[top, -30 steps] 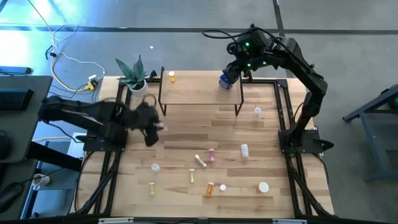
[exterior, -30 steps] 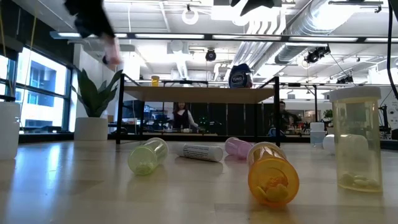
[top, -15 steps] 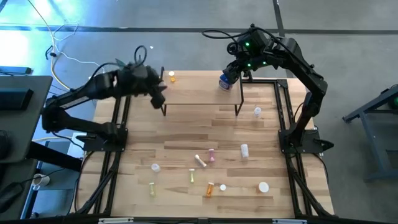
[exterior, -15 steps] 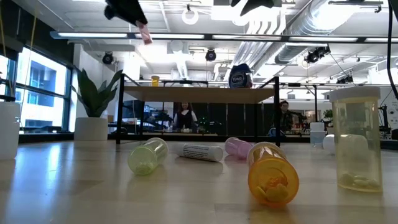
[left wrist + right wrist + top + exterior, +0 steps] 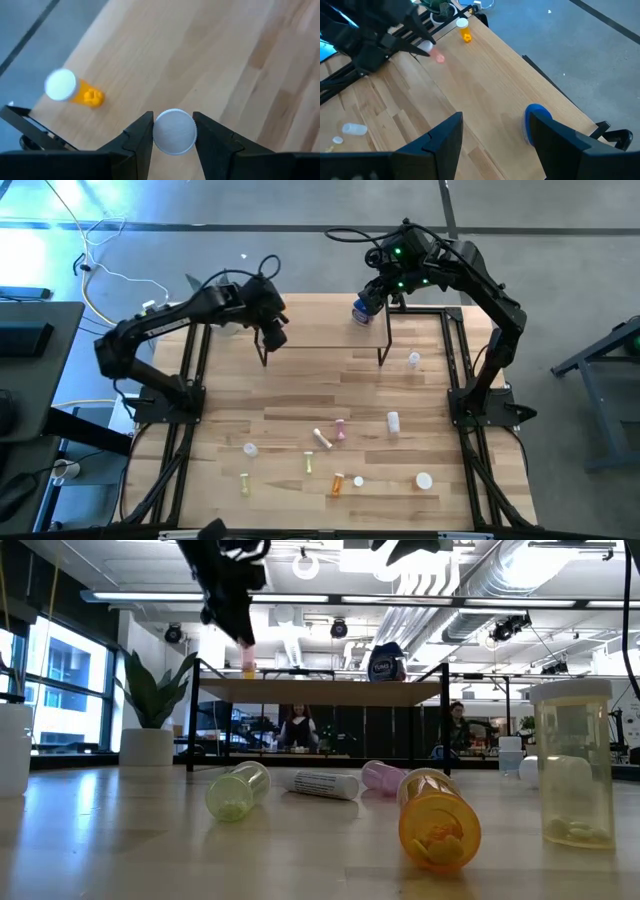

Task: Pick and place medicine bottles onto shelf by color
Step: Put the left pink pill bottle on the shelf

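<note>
Left gripper (image 5: 173, 134) now over shelf (image 5: 320, 330), wrist view showing white-capped bottle (image 5: 174, 131) clamped

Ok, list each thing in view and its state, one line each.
left gripper: shut on a pink bottle, above the shelf
right gripper: open, over the shelf
blue bottle: on the shelf
orange bottle: on the shelf
orange bottle on the table: lying down

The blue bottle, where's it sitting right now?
In the high view the blue bottle stands at the shelf's right end, directly under the open right end effector, far from the orange bottle at the left end.
</note>
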Tool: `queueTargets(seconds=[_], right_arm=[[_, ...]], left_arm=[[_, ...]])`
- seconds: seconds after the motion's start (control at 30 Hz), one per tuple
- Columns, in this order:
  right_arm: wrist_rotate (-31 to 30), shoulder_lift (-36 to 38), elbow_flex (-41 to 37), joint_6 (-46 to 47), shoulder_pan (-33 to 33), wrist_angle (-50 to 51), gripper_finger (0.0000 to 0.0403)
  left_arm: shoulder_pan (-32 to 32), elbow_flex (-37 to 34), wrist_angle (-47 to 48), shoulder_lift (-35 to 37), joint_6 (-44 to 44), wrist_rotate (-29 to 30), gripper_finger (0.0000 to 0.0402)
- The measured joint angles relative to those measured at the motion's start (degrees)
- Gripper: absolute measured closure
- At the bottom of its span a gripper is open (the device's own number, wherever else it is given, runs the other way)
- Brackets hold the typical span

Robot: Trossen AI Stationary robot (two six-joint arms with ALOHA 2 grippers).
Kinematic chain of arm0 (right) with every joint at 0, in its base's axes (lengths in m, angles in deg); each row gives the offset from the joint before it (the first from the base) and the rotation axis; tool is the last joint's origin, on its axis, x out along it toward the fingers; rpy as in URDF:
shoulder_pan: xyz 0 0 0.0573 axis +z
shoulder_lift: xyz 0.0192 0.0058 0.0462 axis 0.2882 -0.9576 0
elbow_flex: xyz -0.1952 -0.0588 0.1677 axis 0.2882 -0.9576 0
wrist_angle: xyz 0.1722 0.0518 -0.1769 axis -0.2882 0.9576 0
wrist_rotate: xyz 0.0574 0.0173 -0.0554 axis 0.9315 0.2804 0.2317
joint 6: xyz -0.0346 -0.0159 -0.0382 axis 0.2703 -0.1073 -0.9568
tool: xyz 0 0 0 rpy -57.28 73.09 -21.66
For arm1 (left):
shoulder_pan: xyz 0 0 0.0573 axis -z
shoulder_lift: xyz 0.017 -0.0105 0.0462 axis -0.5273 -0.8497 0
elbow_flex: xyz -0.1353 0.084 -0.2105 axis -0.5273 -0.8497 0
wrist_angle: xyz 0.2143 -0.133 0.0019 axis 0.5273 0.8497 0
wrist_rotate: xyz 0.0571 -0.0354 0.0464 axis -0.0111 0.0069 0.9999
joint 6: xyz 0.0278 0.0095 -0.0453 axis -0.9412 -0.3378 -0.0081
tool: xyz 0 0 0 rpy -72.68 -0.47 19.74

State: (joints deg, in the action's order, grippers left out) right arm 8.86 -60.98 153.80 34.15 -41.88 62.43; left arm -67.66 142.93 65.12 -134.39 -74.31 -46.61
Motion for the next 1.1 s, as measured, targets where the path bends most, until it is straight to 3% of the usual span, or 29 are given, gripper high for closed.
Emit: queueTargets(seconds=[0.7, 1.1], right_arm=[[0.0, 0.0, 0.0, 0.5, 0.0, 0.0, 0.0185], [0.0, 0.0, 0.0, 0.5, 0.0, 0.1, 0.0185]], left_arm=[[-2.0, 0.0, 2.6, -2.2, -0.8, 0.0, 0.0278], [-2.1, 0.0, 1.9, -2.1, 0.0, 0.2, 0.0213]])
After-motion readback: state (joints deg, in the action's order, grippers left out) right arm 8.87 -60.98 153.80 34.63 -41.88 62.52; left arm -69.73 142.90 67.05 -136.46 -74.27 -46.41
